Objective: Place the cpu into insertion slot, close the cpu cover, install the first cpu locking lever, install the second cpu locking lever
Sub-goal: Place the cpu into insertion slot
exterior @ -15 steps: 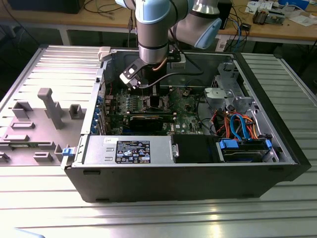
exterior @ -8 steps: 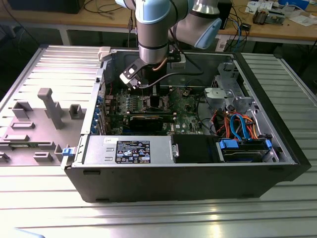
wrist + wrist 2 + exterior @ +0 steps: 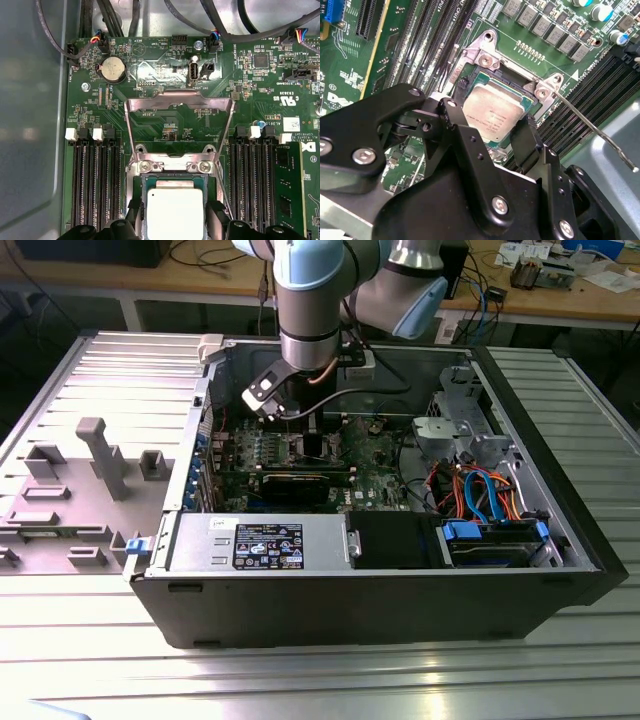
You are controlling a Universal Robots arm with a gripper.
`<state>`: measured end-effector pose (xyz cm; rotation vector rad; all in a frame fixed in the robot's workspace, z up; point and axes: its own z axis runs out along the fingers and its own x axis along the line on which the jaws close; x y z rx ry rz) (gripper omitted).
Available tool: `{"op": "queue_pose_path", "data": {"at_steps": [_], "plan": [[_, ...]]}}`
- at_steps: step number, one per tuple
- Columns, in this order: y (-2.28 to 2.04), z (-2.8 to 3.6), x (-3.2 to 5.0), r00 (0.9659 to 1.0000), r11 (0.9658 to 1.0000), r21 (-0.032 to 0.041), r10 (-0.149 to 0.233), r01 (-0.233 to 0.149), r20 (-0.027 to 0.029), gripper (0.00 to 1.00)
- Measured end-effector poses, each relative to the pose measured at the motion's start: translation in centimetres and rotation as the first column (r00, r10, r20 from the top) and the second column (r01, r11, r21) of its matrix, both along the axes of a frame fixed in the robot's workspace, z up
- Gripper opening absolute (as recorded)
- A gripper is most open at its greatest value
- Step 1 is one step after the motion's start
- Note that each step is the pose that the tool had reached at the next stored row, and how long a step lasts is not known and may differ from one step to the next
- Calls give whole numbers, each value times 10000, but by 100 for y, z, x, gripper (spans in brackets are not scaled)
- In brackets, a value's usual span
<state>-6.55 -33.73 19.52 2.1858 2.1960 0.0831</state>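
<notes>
The cpu (image 3: 175, 212), a flat square chip with a silvery top, lies level in the insertion slot (image 3: 170, 165) on the green board. My gripper (image 3: 175, 222) straddles it, with one black finger (image 3: 216, 216) beside each of two opposite edges. The second wrist view shows the same open fingers around the cpu (image 3: 495, 112) inside the slot's metal rim (image 3: 485, 60). The cpu cover (image 3: 180, 102), a thin silver frame, is swung open and lies back on the board beyond the slot. A thin wire locking lever (image 3: 592, 127) sticks out, unlatched. In the exterior view my gripper (image 3: 313, 435) reaches down into the case.
Black memory slots (image 3: 95, 185) run along both sides of the insertion slot. A coin battery (image 3: 113, 68) and black cables (image 3: 115, 20) lie beyond the cover. In the case, a graphics card (image 3: 300, 480), a power supply (image 3: 260, 540) and orange-blue cables (image 3: 480, 490) surround the work area.
</notes>
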Motion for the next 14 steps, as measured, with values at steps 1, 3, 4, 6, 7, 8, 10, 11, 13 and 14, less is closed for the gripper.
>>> {"op": "queue_pose_path", "data": {"at_steps": [1,3,4,6,7,8,10,11,13,14], "plan": [[0,0,0,10000,10000,1,0,0,1,62],[0,7,0,10000,10000,1,0,0,1,62],[0,22,1,10000,10000,2,0,0,1,62],[0,67,1,10000,10000,1,1,-1,-12,62],[0,83,1,10000,10000,0,0,0,-17,62],[0,116,1,10000,10000,0,1,-1,-27,62],[0,159,2,10000,10000,0,0,0,-42,62],[0,185,3,10000,10000,1,1,-1,-53,62],[0,211,4,10000,10000,1,0,0,-69,62],[0,213,5,10000,10000,2,0,0,-72,62]]}}
